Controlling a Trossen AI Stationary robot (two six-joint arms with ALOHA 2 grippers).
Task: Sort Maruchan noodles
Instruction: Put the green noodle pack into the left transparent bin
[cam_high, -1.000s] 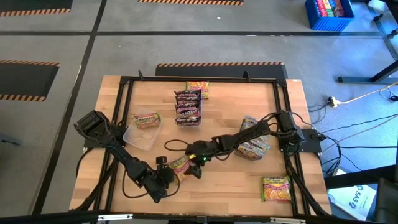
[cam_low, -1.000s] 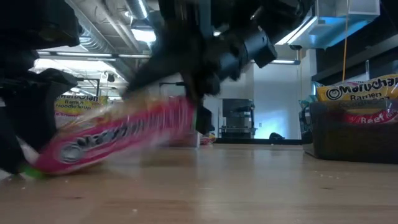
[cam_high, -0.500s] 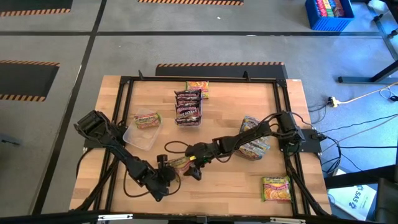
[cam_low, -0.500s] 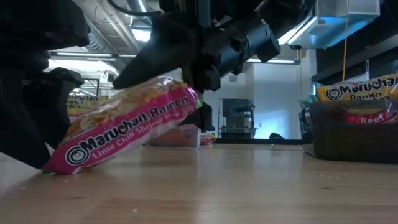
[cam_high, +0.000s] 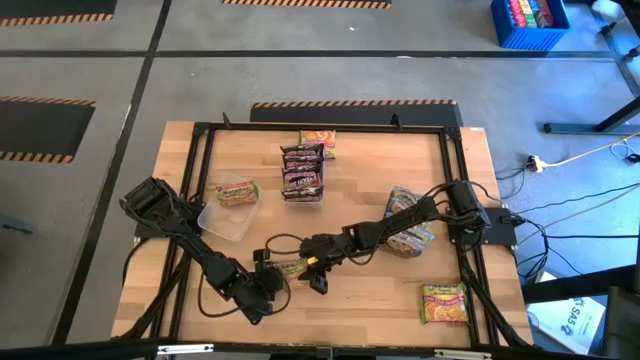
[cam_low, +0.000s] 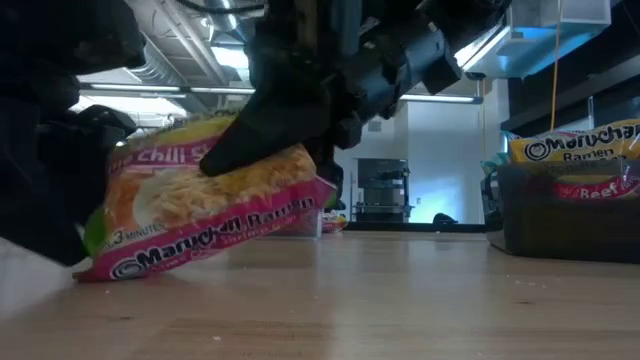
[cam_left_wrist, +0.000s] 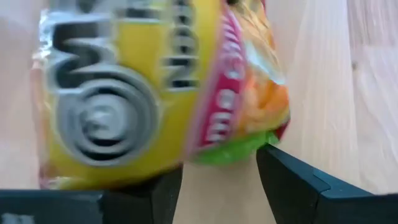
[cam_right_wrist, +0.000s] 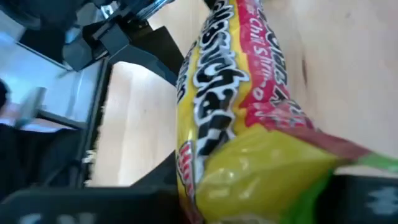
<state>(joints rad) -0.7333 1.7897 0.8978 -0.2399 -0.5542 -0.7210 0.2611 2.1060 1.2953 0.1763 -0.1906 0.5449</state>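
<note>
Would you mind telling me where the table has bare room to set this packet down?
Bare wood lies between the right gripper and the corner packet, and behind the blue packets. It is crowded around the held packet by the left gripper.

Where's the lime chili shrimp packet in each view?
High view: lime chili shrimp packet front-centre, between both claws.
Low view: left of centre, one edge on the table.
Left wrist view: upper left to centre.
Right wrist view: centre.
Shared landmark: the wooden table.
</note>
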